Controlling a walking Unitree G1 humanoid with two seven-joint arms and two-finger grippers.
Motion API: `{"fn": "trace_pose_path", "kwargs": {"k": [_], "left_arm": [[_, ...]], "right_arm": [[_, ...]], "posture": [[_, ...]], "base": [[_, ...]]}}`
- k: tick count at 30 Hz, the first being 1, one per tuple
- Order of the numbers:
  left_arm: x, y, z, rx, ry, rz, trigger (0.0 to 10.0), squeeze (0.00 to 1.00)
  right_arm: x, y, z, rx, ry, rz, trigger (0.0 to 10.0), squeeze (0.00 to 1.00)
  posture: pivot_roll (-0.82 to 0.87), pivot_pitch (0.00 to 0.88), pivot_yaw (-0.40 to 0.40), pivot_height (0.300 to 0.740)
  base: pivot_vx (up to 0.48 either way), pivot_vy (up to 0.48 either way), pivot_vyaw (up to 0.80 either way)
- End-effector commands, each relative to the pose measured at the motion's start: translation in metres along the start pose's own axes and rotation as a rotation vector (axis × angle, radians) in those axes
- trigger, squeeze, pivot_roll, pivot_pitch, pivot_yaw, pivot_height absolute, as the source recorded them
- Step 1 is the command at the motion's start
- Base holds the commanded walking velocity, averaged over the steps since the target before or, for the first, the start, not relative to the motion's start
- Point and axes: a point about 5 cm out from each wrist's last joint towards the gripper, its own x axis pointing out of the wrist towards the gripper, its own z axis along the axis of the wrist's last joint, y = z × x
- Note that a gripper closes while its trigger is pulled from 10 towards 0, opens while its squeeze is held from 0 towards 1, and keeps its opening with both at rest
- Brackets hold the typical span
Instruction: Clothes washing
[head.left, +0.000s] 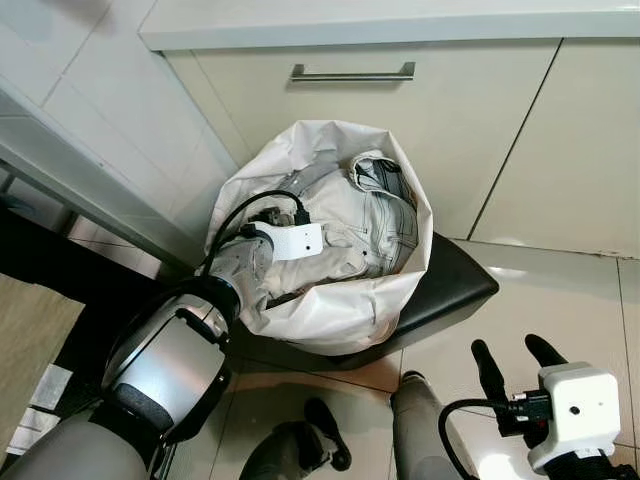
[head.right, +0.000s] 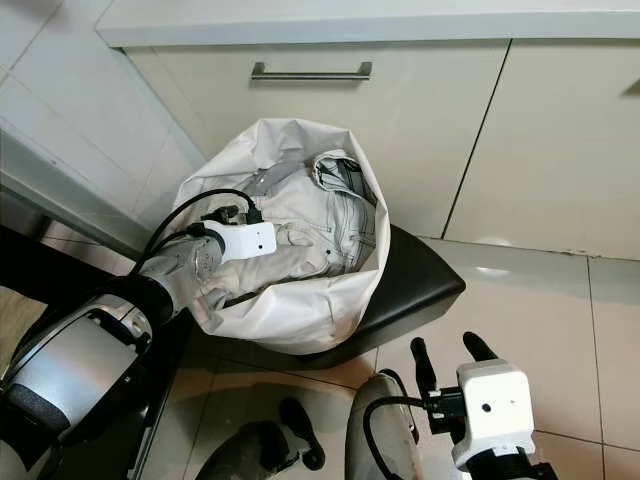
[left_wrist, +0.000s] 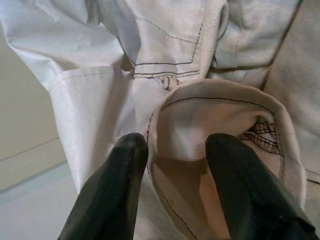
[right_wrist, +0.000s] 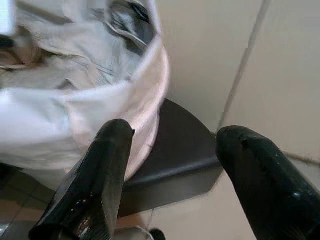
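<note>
The left hand (left_wrist: 172, 165) is inside the laundry bag (head.left: 330, 310), and its fingers stand apart with a folded edge of the pale clothes (head.left: 375, 225) between them, not yet pinched. The bag sits on a dark stool (head.left: 455, 285) just before the cabinet (head.left: 400, 130). The right hand (head.left: 515, 365), fingers wide and empty, hangs near the bag's side over the floor (head.left: 560, 300), where I judge there is room to lift.
</note>
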Motion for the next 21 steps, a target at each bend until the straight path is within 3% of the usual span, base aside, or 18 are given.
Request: {"fn": "trace_pose_path", "kwargs": {"k": [1,15,21], "left_arm": [[-0.0016,-0.0125,-0.0113,0.021,0.038,-0.015,0.0,0.00],[-0.0014,-0.0051,-0.0105,0.038,0.028,0.056,0.0,0.00],[-0.0014,-0.0038,-0.0097,0.007,0.020,0.062,0.0,0.00]], "right_arm": [[-0.0053,0.0085,0.0053,0.027,-0.017,0.054,10.0,0.00],[-0.0071,0.0054,0.0017,0.012,0.008,0.016,10.0,0.00],[-0.0066,0.0055,0.0008,0.008,0.010,0.014,10.0,0.00]], "posture": [[-0.58,0.339,0.256,0.726],[-0.58,0.347,0.266,0.726],[-0.58,0.347,0.266,0.726]], "base": [[0.000,0.000,0.00],[0.000,0.000,0.00],[0.000,0.000,0.00]]}}
